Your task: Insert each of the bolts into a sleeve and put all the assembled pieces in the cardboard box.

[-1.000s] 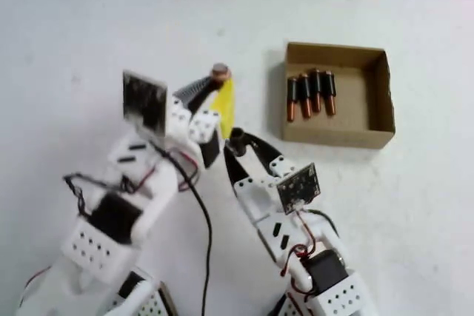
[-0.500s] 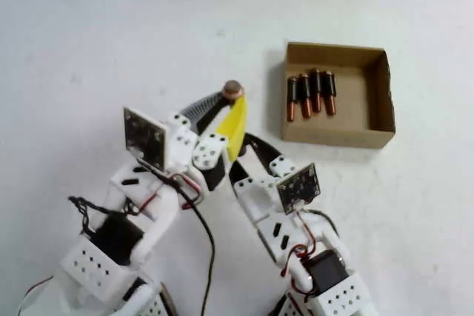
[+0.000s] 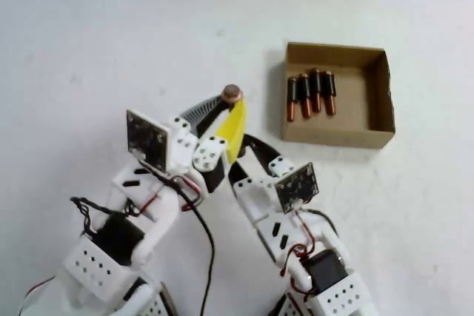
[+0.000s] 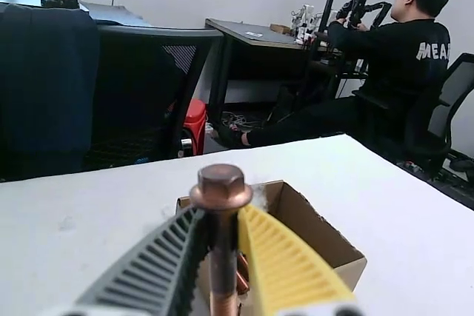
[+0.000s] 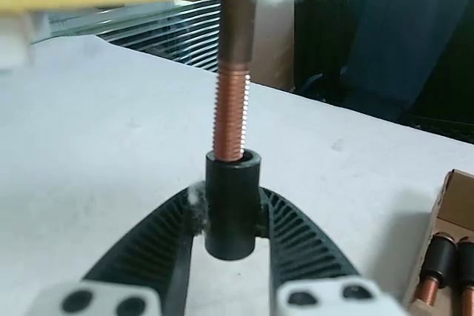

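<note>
The bolt (image 4: 221,186) is clamped upright, just below its hexagonal head, by the left pincer (image 4: 221,220). It is held above the desk (image 3: 89,35), near the cardboard box (image 3: 337,138). The black sleeve (image 5: 232,201) is gripped around its middle by the right pincer (image 5: 232,216), directly under the bolt, and the threaded tip is seen just entering the bore.

Both parts are judged to be stiff, smooth and fairly light, liable to slip or twist if held off-centre. The bolt is best taken on its plain shank near the head and the sleeve at mid-height, so that thread and bore are left free.

The meeting of thread and bore is shown by the right wrist view, whereas in the high view it is hidden beneath the left arm. In that high view, four assembled pieces (image 3: 311,94) are seen lying side by side in the box.
</note>
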You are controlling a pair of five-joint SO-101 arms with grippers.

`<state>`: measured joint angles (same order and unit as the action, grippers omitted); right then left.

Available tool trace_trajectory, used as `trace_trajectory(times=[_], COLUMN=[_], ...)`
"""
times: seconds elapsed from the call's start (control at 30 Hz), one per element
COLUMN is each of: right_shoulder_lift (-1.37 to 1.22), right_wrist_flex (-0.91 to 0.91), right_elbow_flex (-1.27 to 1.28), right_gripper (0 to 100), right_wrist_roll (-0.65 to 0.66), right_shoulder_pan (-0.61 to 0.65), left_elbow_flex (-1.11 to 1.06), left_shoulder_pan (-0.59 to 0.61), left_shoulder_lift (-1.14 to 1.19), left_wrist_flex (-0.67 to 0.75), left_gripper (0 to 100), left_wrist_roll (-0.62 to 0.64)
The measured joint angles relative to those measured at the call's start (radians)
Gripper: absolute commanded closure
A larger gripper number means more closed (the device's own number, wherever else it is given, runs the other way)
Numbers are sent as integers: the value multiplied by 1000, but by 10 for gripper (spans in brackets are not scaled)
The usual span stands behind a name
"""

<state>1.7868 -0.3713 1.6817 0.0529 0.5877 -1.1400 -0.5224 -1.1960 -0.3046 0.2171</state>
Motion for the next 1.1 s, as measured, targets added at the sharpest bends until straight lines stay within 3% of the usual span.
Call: trace_trajectory(times=[0.33,1.1], right_shoulder_lift=[2,0], right_wrist_flex=[0,-2], right_elbow_flex=[0,0], right_gripper=[982,981], right_wrist_roll=[0,-2], right_shoulder_pan=[-5,0], left_elbow_flex=[-140,-146], left_shoulder_pan=[-3,-6], left_shoulder_lift=[2,0], left_wrist_flex=[170,69], left_gripper=[978,977], left_wrist_roll=[2,5])
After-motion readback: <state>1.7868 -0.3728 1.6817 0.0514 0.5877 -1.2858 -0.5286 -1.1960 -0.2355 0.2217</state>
